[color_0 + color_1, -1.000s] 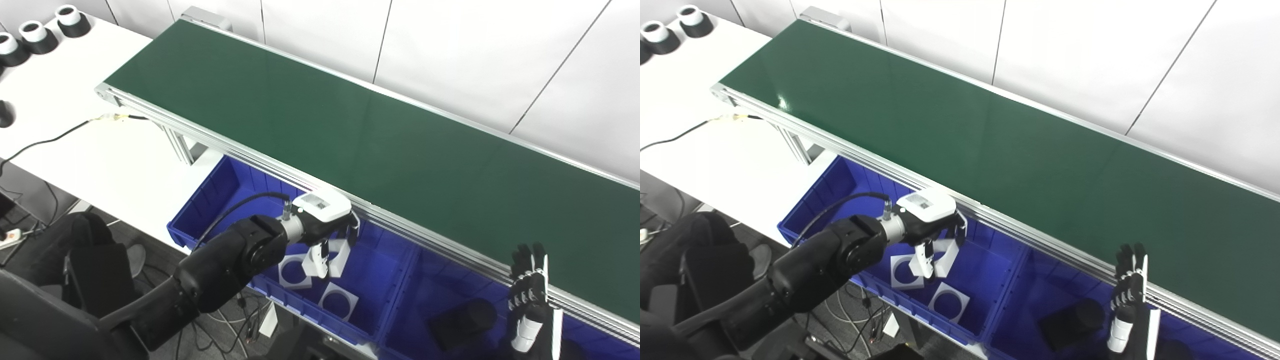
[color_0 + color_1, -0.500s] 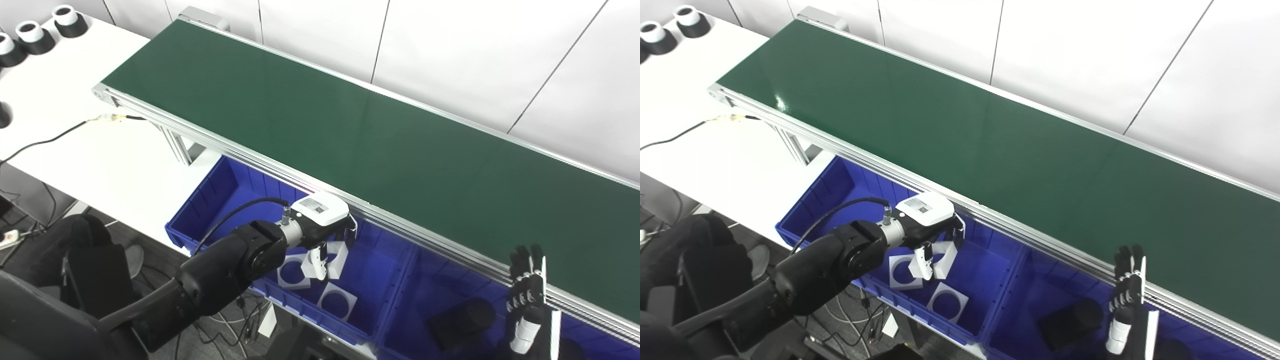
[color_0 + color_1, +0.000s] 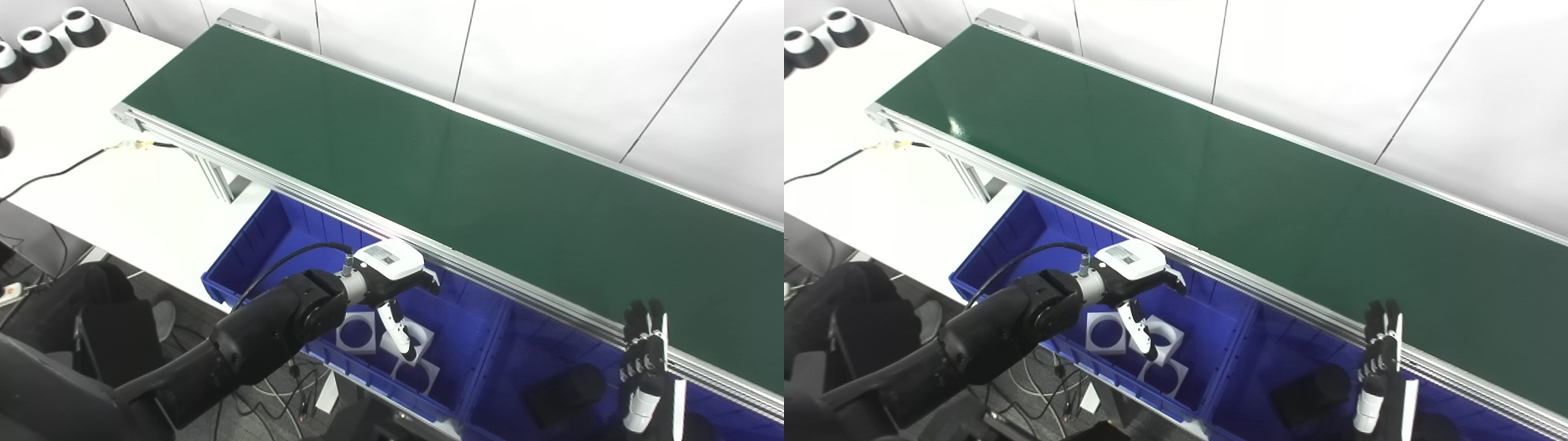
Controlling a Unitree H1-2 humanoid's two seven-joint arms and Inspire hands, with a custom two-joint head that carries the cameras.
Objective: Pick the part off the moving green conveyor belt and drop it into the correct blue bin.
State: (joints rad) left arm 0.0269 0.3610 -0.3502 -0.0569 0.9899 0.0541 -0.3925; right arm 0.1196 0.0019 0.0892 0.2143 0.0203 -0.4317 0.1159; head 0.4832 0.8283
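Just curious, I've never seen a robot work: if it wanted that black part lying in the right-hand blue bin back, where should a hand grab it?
Probably around the round upright stub of the black part, coming from above. The stub rises off a flat base lying on the floor of the blue bin, so fingers can close around it; the bin walls block a sideways approach.

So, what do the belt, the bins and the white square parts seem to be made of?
The belt looks like smooth rubber or PVC; it is dark green with a soft sheen, in a metal frame. The left bin looks like moulded plastic, glossy blue with ribbed walls; the right bin looks the same. The white square parts look like matte plastic or foam; I cannot tell which.
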